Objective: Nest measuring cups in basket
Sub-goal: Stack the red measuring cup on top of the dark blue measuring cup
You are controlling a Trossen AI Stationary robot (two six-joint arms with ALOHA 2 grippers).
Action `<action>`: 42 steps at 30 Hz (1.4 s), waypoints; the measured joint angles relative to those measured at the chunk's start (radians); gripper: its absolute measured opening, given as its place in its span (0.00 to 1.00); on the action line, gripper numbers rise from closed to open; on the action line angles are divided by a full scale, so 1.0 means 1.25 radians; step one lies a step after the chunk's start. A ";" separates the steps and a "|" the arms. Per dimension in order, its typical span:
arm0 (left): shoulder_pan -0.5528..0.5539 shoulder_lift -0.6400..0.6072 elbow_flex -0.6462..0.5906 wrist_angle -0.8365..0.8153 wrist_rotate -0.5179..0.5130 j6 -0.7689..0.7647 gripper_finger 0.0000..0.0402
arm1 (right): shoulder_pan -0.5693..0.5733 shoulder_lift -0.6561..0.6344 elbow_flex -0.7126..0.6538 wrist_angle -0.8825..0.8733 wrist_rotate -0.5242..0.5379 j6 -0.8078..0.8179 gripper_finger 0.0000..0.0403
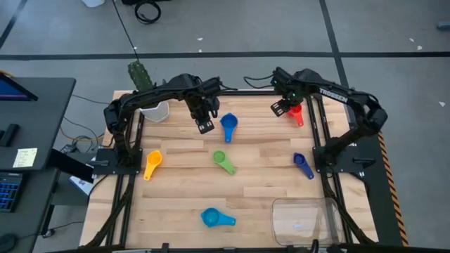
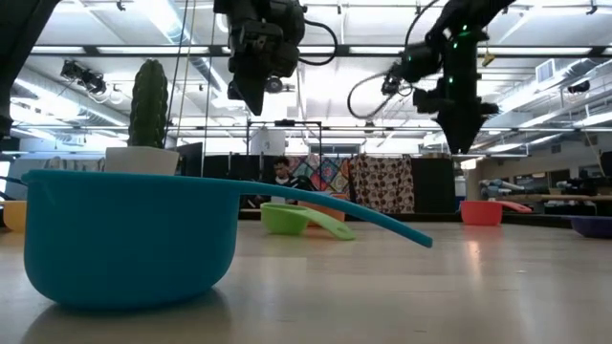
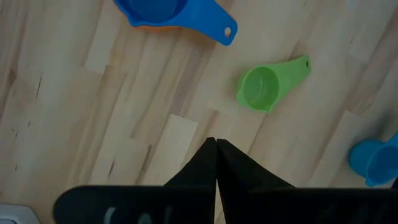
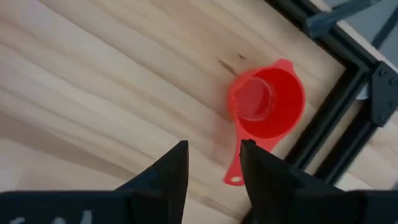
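above the red cup (image 4: 267, 102) at the far right edge, my right gripper (image 4: 213, 163) hangs with fingers parted, holding nothing. i should come down squarely over the handle. its wrist view shows that handle clearly; only the high view shows the basket (image 1: 307, 219), near corner, empty. the left gripper (image 3: 216, 163) waits closed.
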 joint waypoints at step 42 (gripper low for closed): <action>0.000 0.002 0.000 0.000 0.000 -0.020 0.02 | -0.132 0.247 0.000 0.041 -0.085 -0.159 0.37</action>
